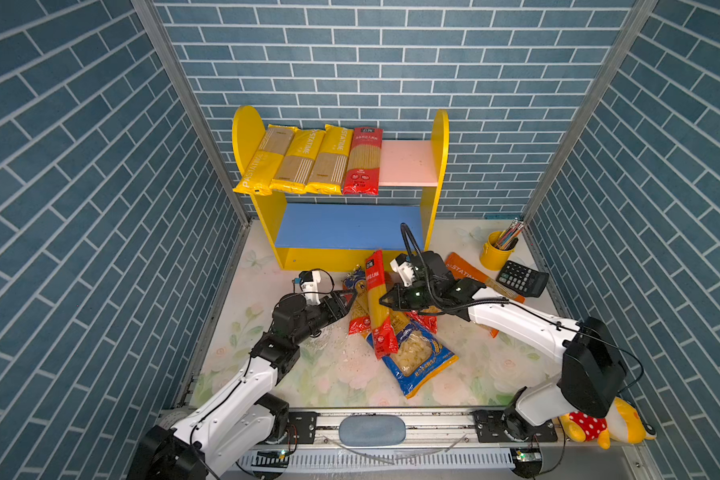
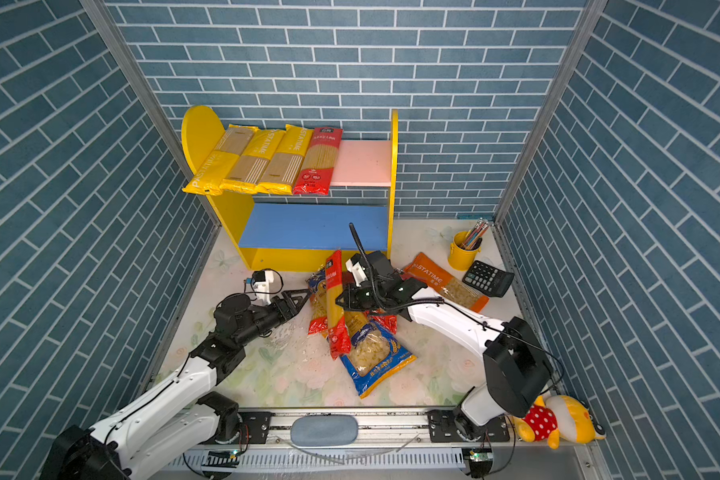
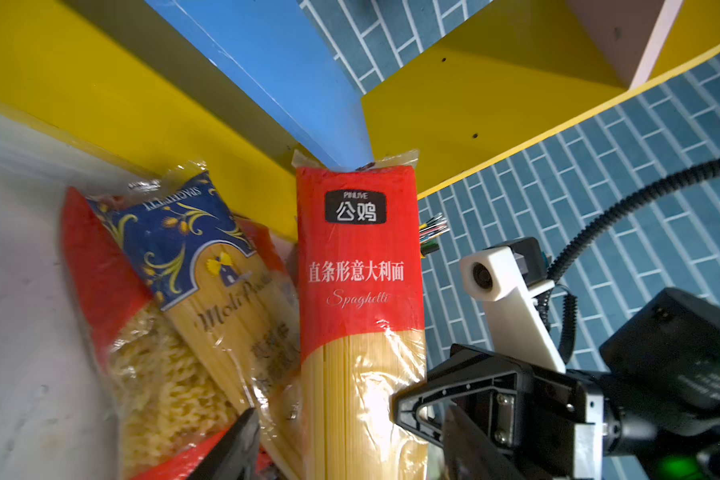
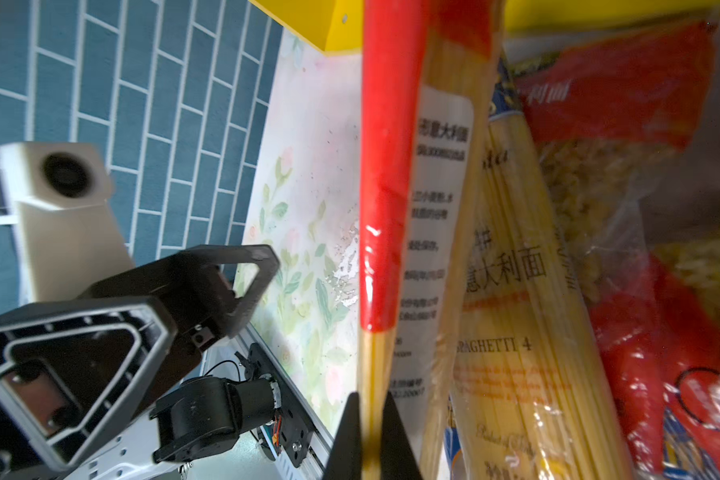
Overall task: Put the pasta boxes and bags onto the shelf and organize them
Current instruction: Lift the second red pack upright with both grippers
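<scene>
Red spaghetti pack (image 1: 377, 305), held aslant over loose packs (image 1: 418, 359) on the counter (image 1: 308, 374) before the shelf (image 1: 439, 137): right claw (image 4: 368, 432) pinching its edge, left claw (image 2: 302, 303) spread beside it; pick-up in hand, next likely a lift onto the pink board (image 1: 408, 166)

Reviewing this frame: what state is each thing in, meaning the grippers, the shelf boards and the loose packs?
left gripper: open, holding nothing.
right gripper: shut on the red spaghetti pack, which is turned on edge.
pink upper board: four packs lying side by side, right end bare.
blue lower board: bare.
orange bag: flat on the table.
blue short-pasta bag: flat on the table.
pencil cup: upright.
</scene>
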Robot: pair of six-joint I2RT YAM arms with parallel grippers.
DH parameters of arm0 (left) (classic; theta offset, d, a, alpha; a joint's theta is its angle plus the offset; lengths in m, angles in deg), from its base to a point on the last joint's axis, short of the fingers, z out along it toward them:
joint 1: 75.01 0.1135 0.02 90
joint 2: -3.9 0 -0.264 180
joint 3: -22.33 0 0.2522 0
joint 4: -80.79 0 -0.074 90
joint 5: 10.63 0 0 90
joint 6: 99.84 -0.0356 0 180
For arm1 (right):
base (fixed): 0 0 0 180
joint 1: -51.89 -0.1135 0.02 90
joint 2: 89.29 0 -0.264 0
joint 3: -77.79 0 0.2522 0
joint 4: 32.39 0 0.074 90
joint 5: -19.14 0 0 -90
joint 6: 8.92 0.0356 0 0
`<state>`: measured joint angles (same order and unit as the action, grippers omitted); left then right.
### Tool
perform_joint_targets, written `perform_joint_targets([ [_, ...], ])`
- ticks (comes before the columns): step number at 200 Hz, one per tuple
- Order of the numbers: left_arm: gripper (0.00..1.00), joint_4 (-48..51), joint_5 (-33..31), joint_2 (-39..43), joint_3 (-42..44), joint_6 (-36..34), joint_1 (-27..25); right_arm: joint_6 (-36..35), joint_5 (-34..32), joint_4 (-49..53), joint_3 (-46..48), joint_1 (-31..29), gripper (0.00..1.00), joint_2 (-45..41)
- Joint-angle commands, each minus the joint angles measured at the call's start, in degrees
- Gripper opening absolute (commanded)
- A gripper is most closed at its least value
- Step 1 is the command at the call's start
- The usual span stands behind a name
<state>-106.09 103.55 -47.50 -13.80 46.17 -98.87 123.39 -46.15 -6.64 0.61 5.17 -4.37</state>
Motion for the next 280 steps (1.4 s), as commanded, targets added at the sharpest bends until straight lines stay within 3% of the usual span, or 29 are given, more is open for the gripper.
perform_joint_targets([
  [1, 0.83, -5.8, 3.3, -0.4, -0.8, 2.7, 0.3, -4.6, 3.0, -4.9, -2.8, -0.1, 0.0, -6.4],
  [43, 0.99, -18.2, 6.8, -3.5, -4.0, 6.8, 0.2, -5.7, 6.9, -4.3, -6.8, -0.1, 0.0, -10.6],
  [66, 1.0, -23.1, 8.7, -6.3, -6.8, 8.9, -0.5, -6.4, 8.4, -3.6, -9.2, -0.2, 0.0, -12.1],
  [150, 0.93, -29.1, 11.4, -15.5, -14.6, 5.9, -6.3, -6.5, 14.6, -4.8, -11.0, 0.0, 0.0, -18.1],
  [171, 0.84, -30.6, 12.1, -16.3, -16.1, 6.6, -6.4, -7.2, 14.7, -3.6, -11.0, 0.1, 0.0, -19.1],
  [196, 0.65, -31.6, 13.4, -17.1, -18.7, 6.8, -7.1, -6.4, 14.8, -4.3, -9.3, 0.9, 0.0, -19.5],
  [249, 0.32, -25.4, 13.0, -16.0, -23.4, 4.7, -7.8, -4.4, 11.1, -7.0, -5.2, 1.3, 0.04, -20.9],
  [280, 0.23, -19.4, 10.9, -14.0, -26.2, 1.1, -8.7, -3.3, 8.4, -8.4, -2.4, 1.3, 0.09, -21.7],
])
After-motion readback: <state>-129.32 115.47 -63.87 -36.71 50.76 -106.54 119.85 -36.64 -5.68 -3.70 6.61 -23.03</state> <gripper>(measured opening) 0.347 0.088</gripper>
